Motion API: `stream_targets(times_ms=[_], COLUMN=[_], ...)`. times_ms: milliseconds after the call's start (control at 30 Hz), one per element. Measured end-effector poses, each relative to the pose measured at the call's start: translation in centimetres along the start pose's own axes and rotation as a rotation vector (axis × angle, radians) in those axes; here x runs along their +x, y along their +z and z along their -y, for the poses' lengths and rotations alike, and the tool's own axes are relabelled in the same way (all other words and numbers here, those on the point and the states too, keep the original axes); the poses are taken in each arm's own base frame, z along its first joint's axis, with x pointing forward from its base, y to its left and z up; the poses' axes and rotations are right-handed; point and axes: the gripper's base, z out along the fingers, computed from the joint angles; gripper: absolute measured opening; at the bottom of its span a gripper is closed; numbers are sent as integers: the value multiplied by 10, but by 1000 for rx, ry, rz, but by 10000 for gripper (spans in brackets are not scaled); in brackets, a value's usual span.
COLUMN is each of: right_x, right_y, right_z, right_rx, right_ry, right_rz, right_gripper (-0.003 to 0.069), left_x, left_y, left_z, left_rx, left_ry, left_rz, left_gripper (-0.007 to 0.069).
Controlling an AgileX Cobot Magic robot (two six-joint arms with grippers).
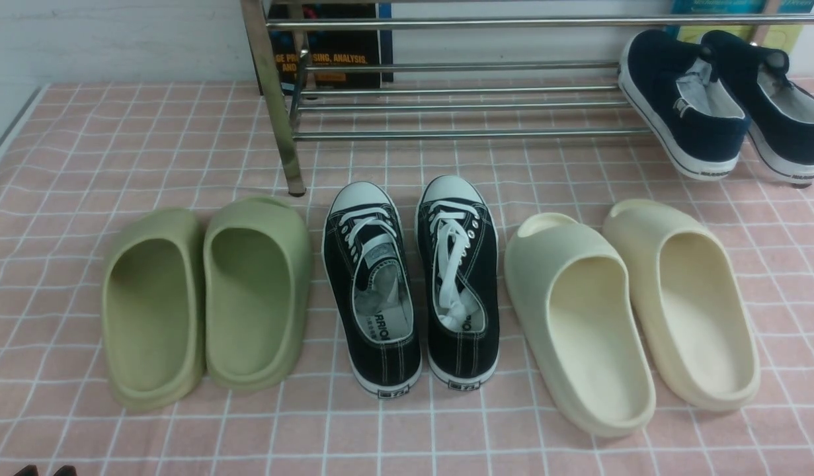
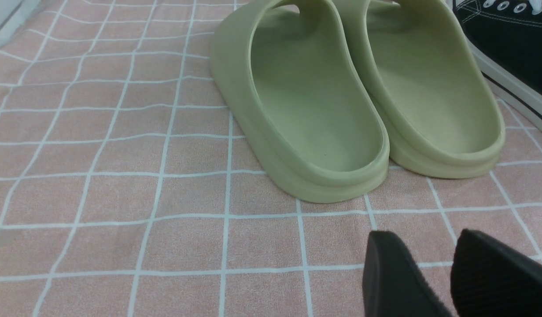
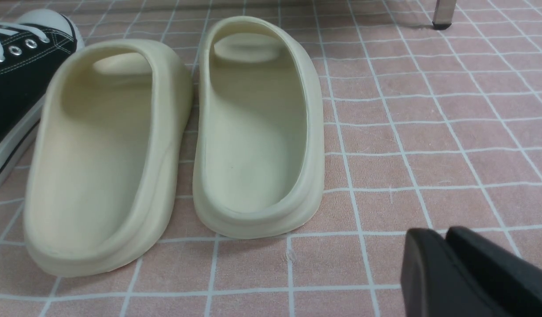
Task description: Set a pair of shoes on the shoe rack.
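Two navy slip-on shoes (image 1: 671, 92) (image 1: 750, 86) with white soles lie side by side on the right end of the chrome shoe rack (image 1: 459, 133), toes to the back, heels tipped down over its front bar. No gripper touches them. My left gripper (image 2: 425, 235) is open and empty, low over the cloth near the green slides; only its fingertips (image 1: 27, 471) show at the front view's bottom left. My right gripper (image 3: 442, 233) is shut on nothing, hovering beside the cream slides, and it does not show in the front view.
On the pink checked cloth (image 1: 82, 145) in front of the rack stand green slides (image 1: 208, 297), black lace-up sneakers (image 1: 413, 284) and cream slides (image 1: 631, 311). A rack leg (image 1: 281, 119) stands behind the green slides. A dark book (image 1: 327, 53) leans behind the rack.
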Motion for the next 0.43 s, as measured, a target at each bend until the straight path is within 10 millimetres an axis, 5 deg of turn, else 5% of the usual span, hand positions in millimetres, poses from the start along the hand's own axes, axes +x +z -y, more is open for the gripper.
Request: stream_targets(times_ms=[433], right_x=[0], right_y=[0], right_z=[0], right_rx=[0], right_ry=[0], right_rz=[0], right_gripper=[83], left_x=[0], left_y=[0], left_z=[0], left_rx=[0], left_ry=[0], left_rz=[0], left_gripper=[239])
